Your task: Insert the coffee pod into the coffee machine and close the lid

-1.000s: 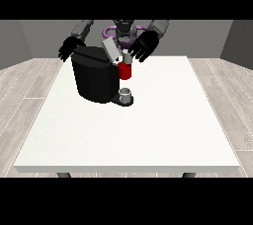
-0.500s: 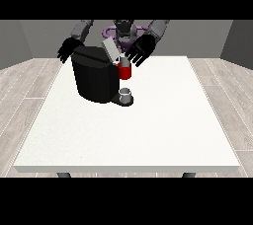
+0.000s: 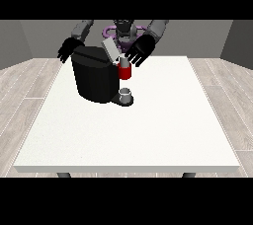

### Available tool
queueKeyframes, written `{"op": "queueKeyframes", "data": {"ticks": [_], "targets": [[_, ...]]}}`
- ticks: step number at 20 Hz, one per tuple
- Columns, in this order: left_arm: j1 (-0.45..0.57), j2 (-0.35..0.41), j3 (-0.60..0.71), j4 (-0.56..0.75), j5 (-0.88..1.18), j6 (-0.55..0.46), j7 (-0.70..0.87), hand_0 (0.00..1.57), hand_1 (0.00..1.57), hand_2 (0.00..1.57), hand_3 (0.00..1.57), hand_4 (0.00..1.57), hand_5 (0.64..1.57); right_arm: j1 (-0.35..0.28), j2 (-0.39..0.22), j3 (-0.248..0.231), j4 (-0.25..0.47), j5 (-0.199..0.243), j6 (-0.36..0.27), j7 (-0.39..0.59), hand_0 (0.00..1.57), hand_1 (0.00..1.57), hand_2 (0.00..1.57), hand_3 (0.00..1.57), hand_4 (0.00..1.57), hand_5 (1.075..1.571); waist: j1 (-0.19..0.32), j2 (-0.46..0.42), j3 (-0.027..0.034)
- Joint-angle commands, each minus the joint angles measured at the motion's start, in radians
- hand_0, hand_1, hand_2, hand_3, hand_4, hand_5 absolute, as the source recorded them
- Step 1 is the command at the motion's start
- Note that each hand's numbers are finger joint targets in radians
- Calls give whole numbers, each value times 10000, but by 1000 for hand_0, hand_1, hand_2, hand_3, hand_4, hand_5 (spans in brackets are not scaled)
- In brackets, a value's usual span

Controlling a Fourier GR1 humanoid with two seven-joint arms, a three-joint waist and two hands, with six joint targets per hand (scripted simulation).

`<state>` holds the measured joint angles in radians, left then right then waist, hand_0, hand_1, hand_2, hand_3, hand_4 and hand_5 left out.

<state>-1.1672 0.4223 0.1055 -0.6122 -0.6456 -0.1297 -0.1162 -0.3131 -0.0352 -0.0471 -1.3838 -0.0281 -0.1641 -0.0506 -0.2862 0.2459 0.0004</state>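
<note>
At the far side of the white rectangular table (image 3: 148, 135) I see the black boxy coffee machine (image 3: 95, 78), grey lid (image 3: 110, 49) raised. Just right of it, the hand at the view's right (image 3: 140, 51) spreads straight fingers above the red part (image 3: 125, 72). The hand at the view's left (image 3: 68, 50) has relaxed fingers behind the machine. I cannot see the pod itself, and no writing.

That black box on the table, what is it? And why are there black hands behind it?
The camera looks across a white table at a robot. The black box is a coffee machine with its grey lid tilted up. A small grey cup sits at its front, under a red part. The hands are the robot's. The hand at the view's right, fingers spread, reaches beside the lid. The hand at the view's left hangs open behind the machine. I can't see a pod.
</note>
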Motion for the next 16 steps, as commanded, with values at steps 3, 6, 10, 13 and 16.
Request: {"op": "queueKeyframes", "data": {"ticks": [3,6,10,13,16], "targets": [[-292,506,254,276,82,-462,-138,1249,1249,1282,1181,480,1571,-88,217,131,-213,75,-240,108,0,0,0,0,437,1571,-83,269,-3],[-68,206,87,205,-97,-129,-259,1220,1220,1266,1167,481,1571,-373,36,-46,-149,31,-270,321,0,0,0,0,418,1571,27,362,-4],[104,81,117,191,-40,-265,-190,1204,1204,1226,1089,463,1571,60,-368,-335,29,-251,237,65,0,0,0,0,380,1571,-45,105,-2],[-142,-281,-98,94,-319,43,290,1152,1152,1178,1020,450,1571,-412,-213,-233,165,-44,-88,196,0,0,0,0,408,1571,95,74,-2],[190,-146,-128,111,-404,111,-154,1105,1105,1151,980,413,1571,-45,-173,-177,60,-129,88,-49,0,0,0,0,431,1571,18,107,-3]]}}
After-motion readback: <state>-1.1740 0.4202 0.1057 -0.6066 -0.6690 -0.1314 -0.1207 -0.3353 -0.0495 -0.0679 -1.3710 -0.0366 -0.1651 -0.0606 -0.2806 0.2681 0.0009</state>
